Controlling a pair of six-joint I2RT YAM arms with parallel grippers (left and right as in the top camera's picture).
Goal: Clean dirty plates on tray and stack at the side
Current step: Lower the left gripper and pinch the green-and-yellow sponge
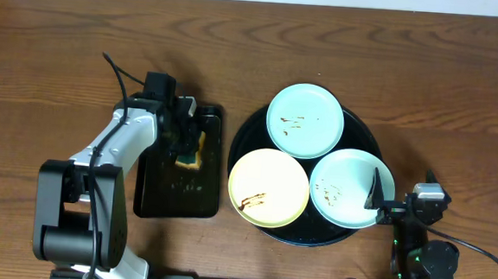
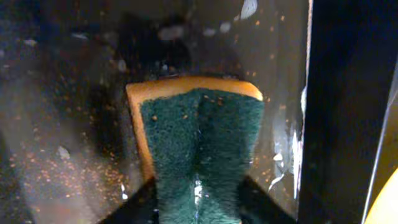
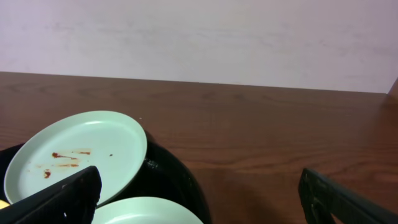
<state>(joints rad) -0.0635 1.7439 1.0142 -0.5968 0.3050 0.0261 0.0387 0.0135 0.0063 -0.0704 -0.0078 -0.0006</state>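
The round black tray point(image 1: 242, 143) holds three sauce-smeared plates: a mint plate point(image 1: 305, 120) at the back, a yellow plate point(image 1: 268, 187) front left and a second mint plate point(image 1: 341, 187) front right. My left gripper point(image 1: 186, 137) is down over the small rectangular tray. In the left wrist view, my left gripper point(image 2: 198, 210) is shut on a green-and-yellow sponge point(image 2: 199, 137), creasing it. My right gripper point(image 1: 402, 192) hangs open at the right rim of the front mint plate. In its wrist view, my right gripper point(image 3: 199, 190) is spread wide, with the back mint plate point(image 3: 81, 155) ahead to the left.
The rectangular black tray point(image 1: 163, 195) lies left of the round one, its wet floor point(image 2: 62, 124) speckled with crumbs. Bare wood tabletop point(image 1: 442, 99) extends right of and behind the round tray. The left arm's base stands at the front left.
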